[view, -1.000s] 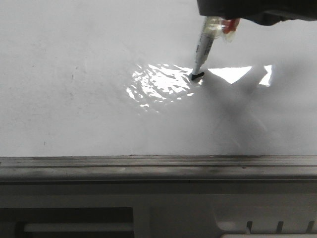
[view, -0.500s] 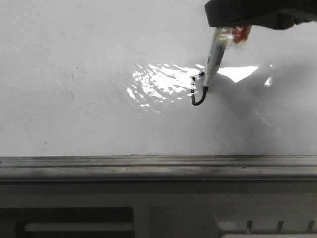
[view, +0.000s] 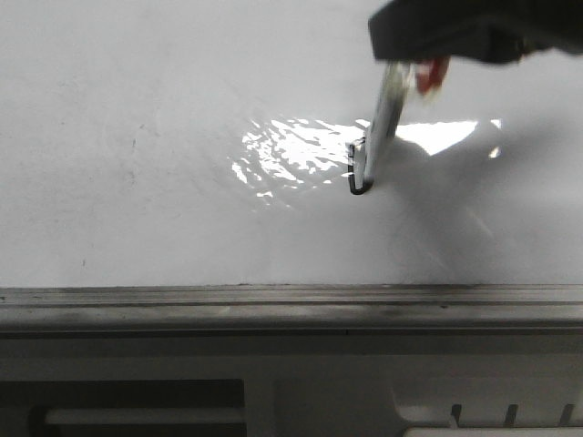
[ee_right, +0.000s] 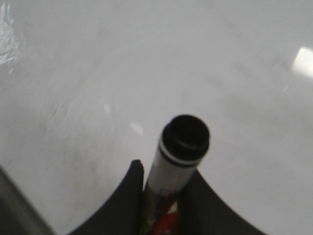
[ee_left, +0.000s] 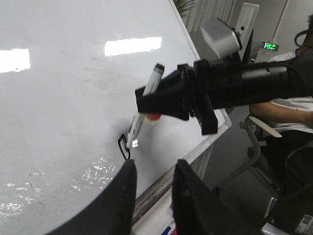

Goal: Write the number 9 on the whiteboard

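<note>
R black gripper (view: pixel 401 68) up top in front view, fingers clenched on a white-barrelled marker pen w/ black end cap (view: pixel 383 118), pen tilted, tip down on the big glossy white-grey whiteboard w/ grey metal rail (view: pixel 137 182). Right at the tip: the number 9 (view: pixel 358 168) in thin dark ink, only partly drawn — a narrow loop outline, just right of the bright glare patch, roughly mid-board, well above the rail.

L wrist view gives more: the loop (ee_left: pixel 123 146) reads as a small open hook-like shape beside the pen tip (ee_left: pixel 132 139), R gripper (ee_left: pixel 164 100) and arm reaching across. L gripper (ee_left: pixel 151 196) hangs off the board, fingers parted, nothing in them.

R wrist view: pen's black cap end (ee_right: pixel 186 134) between dark fingers (ee_right: pixel 132 196); ink not visible here. No containers in any view.
</note>
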Controlling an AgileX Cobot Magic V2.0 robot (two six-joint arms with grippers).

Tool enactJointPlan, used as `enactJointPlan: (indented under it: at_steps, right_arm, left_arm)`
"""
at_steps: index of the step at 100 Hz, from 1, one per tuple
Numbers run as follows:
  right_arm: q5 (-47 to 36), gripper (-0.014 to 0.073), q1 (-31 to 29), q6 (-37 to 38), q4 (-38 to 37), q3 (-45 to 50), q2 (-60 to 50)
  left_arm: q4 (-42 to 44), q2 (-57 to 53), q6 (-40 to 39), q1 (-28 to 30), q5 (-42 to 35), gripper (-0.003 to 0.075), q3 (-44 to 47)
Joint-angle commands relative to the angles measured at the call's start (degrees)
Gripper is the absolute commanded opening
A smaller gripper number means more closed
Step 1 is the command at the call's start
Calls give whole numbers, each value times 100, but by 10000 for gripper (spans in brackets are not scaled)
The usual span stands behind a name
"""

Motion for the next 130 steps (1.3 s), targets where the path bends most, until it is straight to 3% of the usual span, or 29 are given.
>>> enactJointPlan:
  at_steps: [1, 48, 63, 83, 91, 100, 113, 121, 130]
  right_arm:
    - [-158, -67, 111, -222, 42, 324, 218]
    - [-270, -68, 341, -210, 226, 434, 207]
    - [-44, -69, 616, -210, 204, -28, -339]
    - [1279, -71, 973, -210, 204, -997, -907]
    - [1833, -71, 1033, -210, 204, -1244, -920]
    - [2384, -71, 1103, -245, 204, -1389, -870]
    - [2892, -72, 1334, -786, 226, -1391, -870]
    - [3003, -72, 1559, -879, 226, -1391, -870]
    - [2958, -72, 1809, -879, 226, -1391, -848]
  left_arm:
    - [-205, 43, -53, -33, -149, 154, -152]
    - [-205, 43, -53, -33, -69, 154, 31]
    - [-205, 43, -53, -33, 9, 165, 31]
    - [-205, 323, -53, -33, 250, 358, 31]
    - [-205, 683, 57, -45, 353, 370, 20]
    - [-535, 1112, 948, -55, 695, 368, 5]
    - [-1861, 1726, 2759, -55, 1163, 369, 5]
    - [-2599, 2064, 3919, -55, 1536, 369, 5]
    - [-3141, 2510, 4712, -55, 2050, 369, 5]
